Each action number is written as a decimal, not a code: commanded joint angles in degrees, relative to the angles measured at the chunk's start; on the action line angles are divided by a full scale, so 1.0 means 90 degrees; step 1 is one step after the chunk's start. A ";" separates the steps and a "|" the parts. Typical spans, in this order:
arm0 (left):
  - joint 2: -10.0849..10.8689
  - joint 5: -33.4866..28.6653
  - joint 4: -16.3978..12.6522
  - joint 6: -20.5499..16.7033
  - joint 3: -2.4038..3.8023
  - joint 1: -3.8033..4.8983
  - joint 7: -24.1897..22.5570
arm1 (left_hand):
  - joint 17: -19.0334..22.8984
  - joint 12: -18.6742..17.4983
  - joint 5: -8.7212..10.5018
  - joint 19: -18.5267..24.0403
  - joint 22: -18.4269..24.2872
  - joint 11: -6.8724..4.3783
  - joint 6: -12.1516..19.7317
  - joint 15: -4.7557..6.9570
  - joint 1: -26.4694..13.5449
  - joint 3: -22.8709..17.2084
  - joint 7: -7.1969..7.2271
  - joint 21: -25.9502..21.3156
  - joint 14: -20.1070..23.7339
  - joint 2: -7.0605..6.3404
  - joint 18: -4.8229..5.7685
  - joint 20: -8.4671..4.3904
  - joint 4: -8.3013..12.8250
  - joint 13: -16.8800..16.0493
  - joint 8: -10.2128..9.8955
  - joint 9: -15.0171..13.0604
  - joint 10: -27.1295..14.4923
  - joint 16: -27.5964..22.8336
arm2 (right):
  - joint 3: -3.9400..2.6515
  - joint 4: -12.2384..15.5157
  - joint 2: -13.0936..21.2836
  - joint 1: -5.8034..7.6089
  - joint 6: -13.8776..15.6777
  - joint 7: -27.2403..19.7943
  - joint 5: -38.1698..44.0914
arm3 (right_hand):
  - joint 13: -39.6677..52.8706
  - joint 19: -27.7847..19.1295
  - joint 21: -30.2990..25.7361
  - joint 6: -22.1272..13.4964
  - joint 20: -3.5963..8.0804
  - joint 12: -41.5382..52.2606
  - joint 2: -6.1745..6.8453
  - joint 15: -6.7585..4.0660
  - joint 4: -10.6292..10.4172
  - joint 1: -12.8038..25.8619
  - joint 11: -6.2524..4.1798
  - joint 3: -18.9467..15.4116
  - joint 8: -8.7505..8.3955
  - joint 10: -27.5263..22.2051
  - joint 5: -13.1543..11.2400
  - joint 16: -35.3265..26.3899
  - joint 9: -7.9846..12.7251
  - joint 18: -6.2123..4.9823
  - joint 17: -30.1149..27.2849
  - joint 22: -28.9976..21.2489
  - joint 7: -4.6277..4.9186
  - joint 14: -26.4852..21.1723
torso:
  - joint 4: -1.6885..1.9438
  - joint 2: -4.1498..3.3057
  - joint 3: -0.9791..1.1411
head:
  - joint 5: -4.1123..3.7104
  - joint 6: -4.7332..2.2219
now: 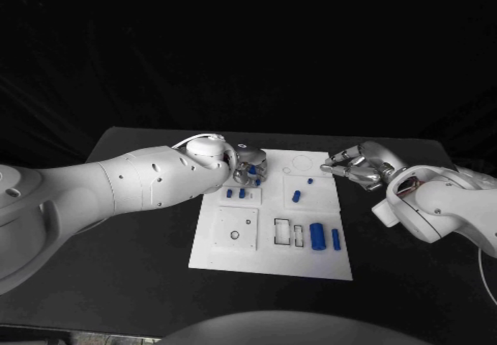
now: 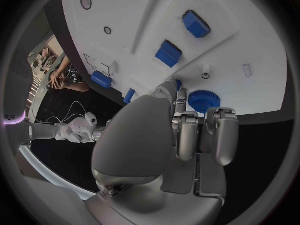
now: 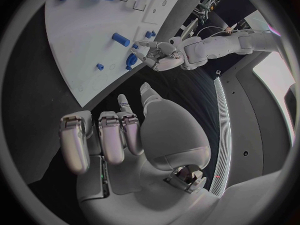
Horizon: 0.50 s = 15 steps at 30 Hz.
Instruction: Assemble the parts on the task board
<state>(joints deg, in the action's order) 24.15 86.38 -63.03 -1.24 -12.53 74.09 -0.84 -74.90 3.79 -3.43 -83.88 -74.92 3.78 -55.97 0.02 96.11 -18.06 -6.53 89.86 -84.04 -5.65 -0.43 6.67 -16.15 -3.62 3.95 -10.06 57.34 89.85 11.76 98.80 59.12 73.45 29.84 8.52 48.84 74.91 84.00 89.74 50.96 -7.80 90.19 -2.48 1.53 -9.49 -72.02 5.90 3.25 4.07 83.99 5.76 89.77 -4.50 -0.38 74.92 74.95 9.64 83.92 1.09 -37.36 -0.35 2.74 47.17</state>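
At the far left corner of the task board (image 1: 271, 253), my left hand (image 1: 244, 167) hangs over a blue gear (image 2: 204, 101); its fingers curl down by the gear, though I cannot tell whether they grip it. Right hand (image 1: 358, 167): off the board's far right edge, fingers curled in on nothing. Risk, as I judge it: a loose or off-centre hold could tip the gear, or knock the small blue parts (image 1: 236, 192) just nearer.
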 commanded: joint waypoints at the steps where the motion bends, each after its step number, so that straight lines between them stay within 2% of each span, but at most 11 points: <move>1: -0.0045 0.0078 0.0017 0.0183 -0.0005 -0.0019 0.0023 | -0.1677 0.0018 0.0025 -0.0680 -0.1676 -0.0005 -0.0004 0.0032 0.0019 -0.0063 0.0018 0.0016 -0.0663 0.0062 0.0048 -0.0048 -0.0006 0.0010 -0.0021 0.0018 -0.0036 0.0017 | 0.0001 0.0005 -0.0008 -0.0004 -0.0104 0.0005 0.0021 | 0.1677 0.0666 0.0029 0.0004 -0.0023 -0.0021 -0.0060 0.0010 -0.0024 0.0022 -0.0021 -0.0007 -0.0022 0.0667 0.0016 0.0026 0.0004 0.0043 0.1676 0.1672 -0.0017 0.0675 | 0.0000 0.0003 0.0000 | 0.0004 -0.0002; 9: -0.0083 0.0079 0.0067 0.0230 -0.0006 -0.0025 0.0030 | -0.1677 0.0027 0.0023 -0.0680 -0.1676 0.0000 -0.0010 0.0006 0.0111 -0.0188 0.0010 0.0016 -0.0663 0.0120 0.0048 -0.0045 0.0020 0.0009 -0.0012 0.0056 -0.0012 0.0017 | 0.0001 0.0003 -0.0005 -0.0004 -0.0117 0.0015 0.0021 | 0.1677 0.0666 0.0029 0.0004 -0.0023 -0.0021 -0.0060 0.0010 -0.0024 0.0022 -0.0021 -0.0007 -0.0022 0.0667 0.0016 0.0026 0.0004 0.0043 0.1676 0.1672 -0.0017 0.0675 | 0.0000 0.0000 0.0001 | 0.0001 0.0002; 15: -0.0117 0.0079 0.0070 0.0289 -0.0005 -0.0029 0.0022 | -0.1677 0.0029 0.0026 -0.0680 -0.1676 -0.0011 -0.0026 0.0003 0.0166 -0.0222 0.0024 0.0016 -0.0663 0.0059 0.0048 -0.0042 0.0061 0.0009 -0.0004 0.0075 0.0000 0.0017 | 0.0001 0.0003 -0.0006 -0.0004 -0.0118 0.0017 0.0020 | 0.1677 0.0666 0.0029 0.0004 -0.0023 -0.0021 -0.0060 0.0010 -0.0024 0.0022 -0.0021 -0.0007 -0.0022 0.0667 0.0016 0.0026 0.0004 0.0043 0.1676 0.1672 -0.0017 0.0675 | 0.0003 -0.0003 0.0000 | 0.0012 0.0000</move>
<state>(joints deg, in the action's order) 23.34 86.65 -62.35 -0.74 -12.45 74.09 -0.78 -74.94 3.85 -3.43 -83.87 -74.91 3.78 -55.98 0.02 97.00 -19.63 -6.53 89.86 -84.04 -5.04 -0.43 6.67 -15.63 -3.60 3.95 -9.46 57.35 89.85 11.76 98.77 59.11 73.45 29.57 8.62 48.83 74.91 84.00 89.74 50.96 -7.80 90.19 -2.48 1.53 -9.49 -72.02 5.90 3.25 4.07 84.00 5.76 89.77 -4.50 -0.39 74.91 74.94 9.64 83.92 1.10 -37.35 -0.34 2.79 47.21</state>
